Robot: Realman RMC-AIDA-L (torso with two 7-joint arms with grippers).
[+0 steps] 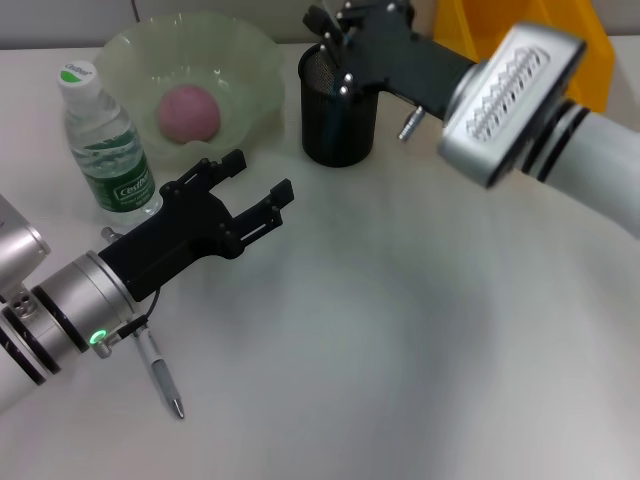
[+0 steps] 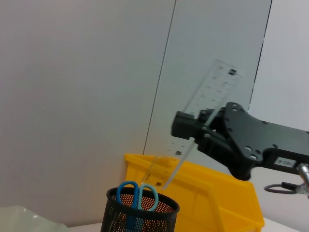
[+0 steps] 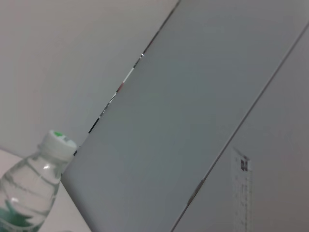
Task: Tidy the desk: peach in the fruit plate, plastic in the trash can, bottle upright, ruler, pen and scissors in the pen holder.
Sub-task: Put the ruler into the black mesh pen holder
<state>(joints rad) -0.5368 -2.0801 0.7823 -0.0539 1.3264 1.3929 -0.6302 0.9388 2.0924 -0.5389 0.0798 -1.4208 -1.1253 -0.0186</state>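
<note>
A pale, plain bench [image 1: 400,350] fills the head view, with light wall panels behind it in the wrist views. At the far left stands the bottle [image 1: 105,145], upright, cap on, with a green label; its top also shows in the right wrist view. Just in front of it, the left gripper [image 1: 262,178] hangs over the bench with its black jaws apart and nothing between them. Beneath that arm's wrist the pen [image 1: 160,375] lies flat on the bench, partly hidden by the arm. Behind the bottle and a little to its right sits the fruit plate [image 1: 250,60], a pale green translucent dish, with the pink peach [image 1: 188,112] resting inside it. Next along is the pen holder [image 1: 338,110], a black mesh cup standing just beside the plate; the left wrist view shows the blue-handled scissors [image 2: 138,192] already standing in it, handles up. Above the holder the right gripper [image 2: 205,126] is clamped on the clear ruler [image 2: 212,92], which is held tilted, its lower end hanging just above the holder's mouth. Behind the holder, at the far right, stands the yellow bin [image 2: 212,203].
</note>
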